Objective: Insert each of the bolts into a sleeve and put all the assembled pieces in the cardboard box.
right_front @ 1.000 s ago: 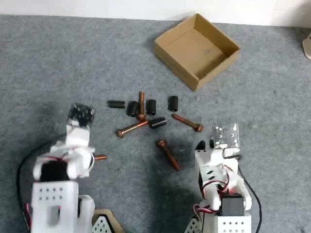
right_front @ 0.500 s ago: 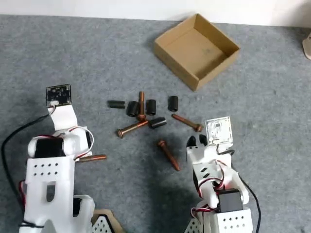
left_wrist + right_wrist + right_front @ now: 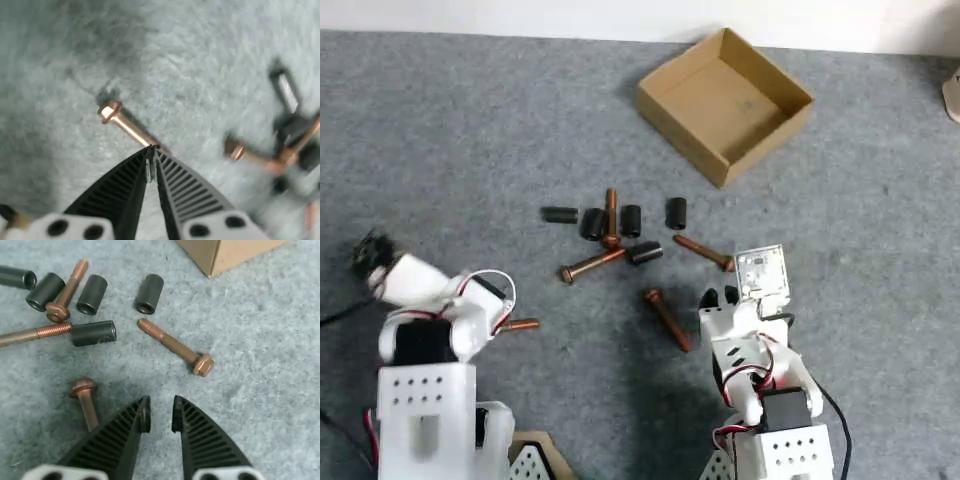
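White arms point(image 3: 750, 350), black ribbed end effector fingers point(image 3: 200, 440); red, black cables point(image 3: 757, 380)

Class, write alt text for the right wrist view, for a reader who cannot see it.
The right gripper, its black fingers slightly apart, hangs over grey carpet near two loose copper bolts. Beyond lie five black sleeves, two more bolts and a corner of the cardboard box.

The high view looks down on the whole table point(image 3: 450, 130), arms point(image 3: 760, 370) nearest. Wrist views sit close above it: left looks past the left pincer point(image 3: 152, 150) at a lone bolt point(image 3: 127, 127), right past the right pincer point(image 3: 160, 415) at the middle sleeves point(image 3: 92, 287), both shared overhead.
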{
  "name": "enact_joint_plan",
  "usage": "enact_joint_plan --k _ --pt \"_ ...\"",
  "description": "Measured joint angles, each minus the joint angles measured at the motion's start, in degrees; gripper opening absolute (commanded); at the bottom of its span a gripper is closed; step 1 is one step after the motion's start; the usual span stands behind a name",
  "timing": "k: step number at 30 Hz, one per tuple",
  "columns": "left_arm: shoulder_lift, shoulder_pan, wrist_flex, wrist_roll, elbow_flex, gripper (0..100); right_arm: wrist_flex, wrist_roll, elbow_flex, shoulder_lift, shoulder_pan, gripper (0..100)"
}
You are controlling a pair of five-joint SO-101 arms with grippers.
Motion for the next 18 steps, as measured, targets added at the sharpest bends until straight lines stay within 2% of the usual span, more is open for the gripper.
enact_joint_plan --k 4,9,15,18 --pt "-4.7 -7.6 -7.7 6.4 4.8 1 0.0 0.0 0.0 -0.1 0.0 8.4" --pt "-7.6 -10.3 -18.5 3.7 12.7 1 0.0 0.0 0.3 -0.1 0.0 8.4" --pt "-7.8 -10.5 -19.3 4.0 13.8 1 0.0 0.0 0.3 -0.1 -0.1 8.4" --pt "-7.9 -8.4 -15.5 5.3 13.8 1 0.0 0.0 0.3 -0.1 -0.1 8.4"
